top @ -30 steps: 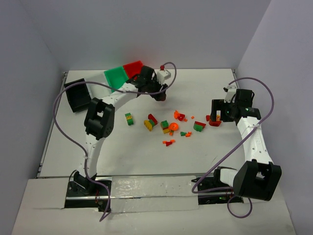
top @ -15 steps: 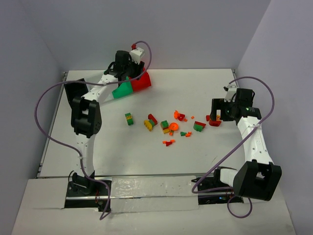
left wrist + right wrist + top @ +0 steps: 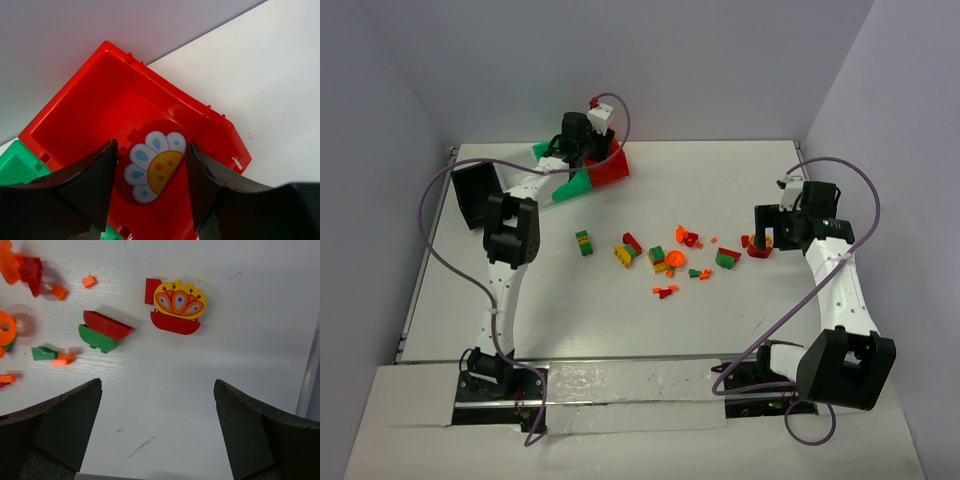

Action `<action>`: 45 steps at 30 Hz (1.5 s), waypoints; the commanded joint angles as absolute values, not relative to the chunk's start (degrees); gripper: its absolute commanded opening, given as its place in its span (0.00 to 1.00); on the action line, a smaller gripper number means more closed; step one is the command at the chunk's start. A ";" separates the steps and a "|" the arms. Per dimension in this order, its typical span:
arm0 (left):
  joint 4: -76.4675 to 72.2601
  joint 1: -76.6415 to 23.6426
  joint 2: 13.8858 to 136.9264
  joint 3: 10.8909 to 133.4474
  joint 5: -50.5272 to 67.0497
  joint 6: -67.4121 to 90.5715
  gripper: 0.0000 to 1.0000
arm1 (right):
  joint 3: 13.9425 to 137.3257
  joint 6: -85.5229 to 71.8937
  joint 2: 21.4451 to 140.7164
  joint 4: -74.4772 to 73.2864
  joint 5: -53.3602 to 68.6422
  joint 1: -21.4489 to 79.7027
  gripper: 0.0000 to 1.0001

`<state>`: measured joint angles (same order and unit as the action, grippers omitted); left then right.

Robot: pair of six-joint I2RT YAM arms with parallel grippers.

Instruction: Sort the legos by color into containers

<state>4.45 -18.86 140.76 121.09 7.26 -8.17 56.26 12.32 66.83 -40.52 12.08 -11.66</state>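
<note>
Although the legos [image 3: 670, 258] lie scattered across the middle of the desk [image 3: 620, 325], nearer than any bin, the step in hand is at the far left. At the right of that scatter the right jaws hang spread wide and hold nothing. A yellow-and-red crest piece [image 3: 177, 305] lies on the desk just beyond them, and a red shell stacked on a green one [image 3: 102, 332] lies to its left. Further back on the left stands the black bin [image 3: 475, 195]. Beyond it, against the far wall, the green bin [image 3: 17, 167] and the red bin [image 3: 80, 105] stand touching side by side. The left jaws are partly closed on a red daisy piece [image 3: 152, 167], one finger on each flank, and hold it above the red bin's floor. That makes the step most likely the release of this piece into the matching bin. In the wrist view the piece hangs over about the middle of the red bin, so a release there would probably keep a bounce from carrying it over the shared wall. Lowering the piece below the rim before the jaws part should keep the drop short. The jaws should open fully so neither finger drags the piece. A straight lift afterwards would likely avoid nudging either bin.
</note>
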 commanded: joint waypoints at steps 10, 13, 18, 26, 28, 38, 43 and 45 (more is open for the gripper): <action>4.48 -18.63 131.93 121.12 7.62 -8.03 0.80 | 59.65 24.97 69.34 -49.75 0.70 -11.95 1.00; 5.08 -18.63 129.01 118.76 7.80 -8.17 0.81 | 60.19 20.29 71.84 -48.96 1.30 -11.95 1.00; 6.94 -18.72 123.70 113.93 8.42 -7.40 0.81 | 60.49 12.27 76.72 -47.64 3.34 -11.62 1.00; 4.99 -18.72 113.53 100.64 10.47 -4.01 0.82 | 58.65 5.73 79.93 -41.93 0.09 -8.92 1.00; 4.66 -18.72 111.37 97.92 10.92 -3.23 0.82 | 59.21 4.38 82.18 -40.45 0.09 -8.18 1.00; 4.16 -18.71 105.93 90.69 12.66 -1.68 0.82 | 62.48 1.14 92.65 -36.32 -3.11 -7.13 0.99; 3.94 -18.63 104.51 88.82 13.18 -1.30 0.82 | 64.17 0.66 95.37 -35.16 -4.13 -6.86 0.98; 3.73 -18.63 104.02 88.25 13.25 -1.24 0.82 | 64.75 0.32 96.44 -35.04 -4.14 -6.86 0.95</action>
<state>6.17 -18.74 107.96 88.77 11.47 -2.30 61.47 1.92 95.12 -37.57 -2.42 -7.39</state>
